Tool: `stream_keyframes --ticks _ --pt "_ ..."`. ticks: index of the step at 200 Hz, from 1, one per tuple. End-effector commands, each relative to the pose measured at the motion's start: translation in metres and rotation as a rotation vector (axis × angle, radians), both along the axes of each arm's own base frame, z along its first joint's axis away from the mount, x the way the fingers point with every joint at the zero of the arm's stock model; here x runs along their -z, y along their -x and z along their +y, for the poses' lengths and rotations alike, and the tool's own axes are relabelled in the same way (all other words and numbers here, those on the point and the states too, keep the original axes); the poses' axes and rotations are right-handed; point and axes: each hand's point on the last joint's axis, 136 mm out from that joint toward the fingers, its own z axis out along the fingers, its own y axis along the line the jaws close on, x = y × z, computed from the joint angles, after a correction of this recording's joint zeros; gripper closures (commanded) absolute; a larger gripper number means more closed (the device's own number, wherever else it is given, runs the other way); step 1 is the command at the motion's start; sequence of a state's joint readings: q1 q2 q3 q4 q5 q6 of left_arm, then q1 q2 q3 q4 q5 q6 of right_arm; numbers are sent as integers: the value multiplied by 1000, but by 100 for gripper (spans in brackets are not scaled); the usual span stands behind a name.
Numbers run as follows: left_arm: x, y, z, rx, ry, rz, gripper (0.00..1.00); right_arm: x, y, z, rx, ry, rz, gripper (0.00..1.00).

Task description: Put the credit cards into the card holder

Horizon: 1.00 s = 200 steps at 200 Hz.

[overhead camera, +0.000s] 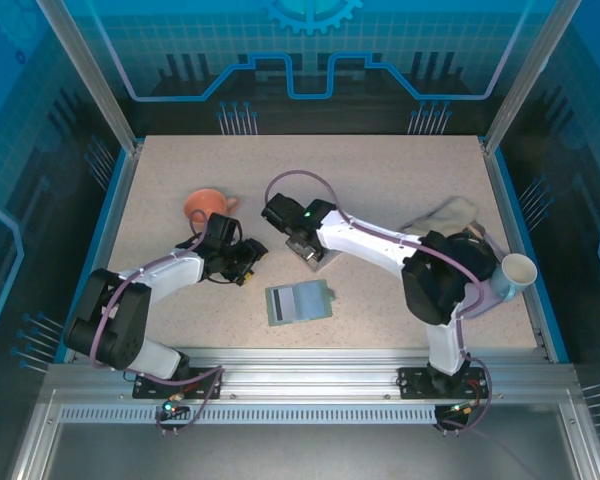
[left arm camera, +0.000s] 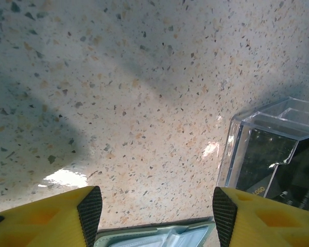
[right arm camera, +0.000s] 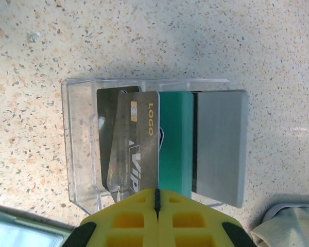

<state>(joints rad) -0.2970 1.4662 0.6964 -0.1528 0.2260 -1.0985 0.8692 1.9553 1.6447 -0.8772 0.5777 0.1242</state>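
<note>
credit cards (right arm camera: pixel 175 139): thin, glossy | box (right arm camera: pixel 80 144): clear, rectangular | table (right arm camera: pixel 144 41): speckled

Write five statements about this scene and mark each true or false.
1. The card holder lies open on the table. True.
2. The left hand is clamped on a card. False: it is wide open and holds nothing.
3. A teal card stands in the clear box. True.
4. The right hand is wide open. False: it is shut on the LOGO card.
5. The white cup stands at the table's left edge. False: it stands at the right edge.
</note>
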Motion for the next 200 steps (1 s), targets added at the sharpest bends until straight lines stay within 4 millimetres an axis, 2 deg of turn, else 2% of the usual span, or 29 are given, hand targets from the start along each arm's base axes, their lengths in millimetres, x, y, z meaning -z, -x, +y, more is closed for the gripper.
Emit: stream_keyframes --ticks 1,43,56,87,134,150,167,177,200 --pt "-17 1 -4 49 28 -52 37 -24 7 -4 60 -158 64 100" --pt "-53 -5 -21 134 115 -176 34 -51 10 -7 149 -497 170 100" --pt "-59 -5 -24 152 132 -196 33 -52 6 -11 174 -566 181 100" --pt "-59 -6 -27 161 144 -188 33 -30 -4 -18 201 -529 209 100" --pt "-52 -4 -30 166 168 -170 33 2 -4 -16 197 -478 275 100" --pt "-51 -6 -32 171 176 -169 33 7 -6 -18 211 -460 272 100" --pt "-51 -7 -34 177 181 -164 33 3 -6 -22 226 -443 258 100" --pt "-50 -8 -34 177 182 -163 33 -2 -5 -26 236 -447 247 89" --pt "-50 -10 -36 187 181 -161 32 -3 -2 -28 220 -427 258 73"
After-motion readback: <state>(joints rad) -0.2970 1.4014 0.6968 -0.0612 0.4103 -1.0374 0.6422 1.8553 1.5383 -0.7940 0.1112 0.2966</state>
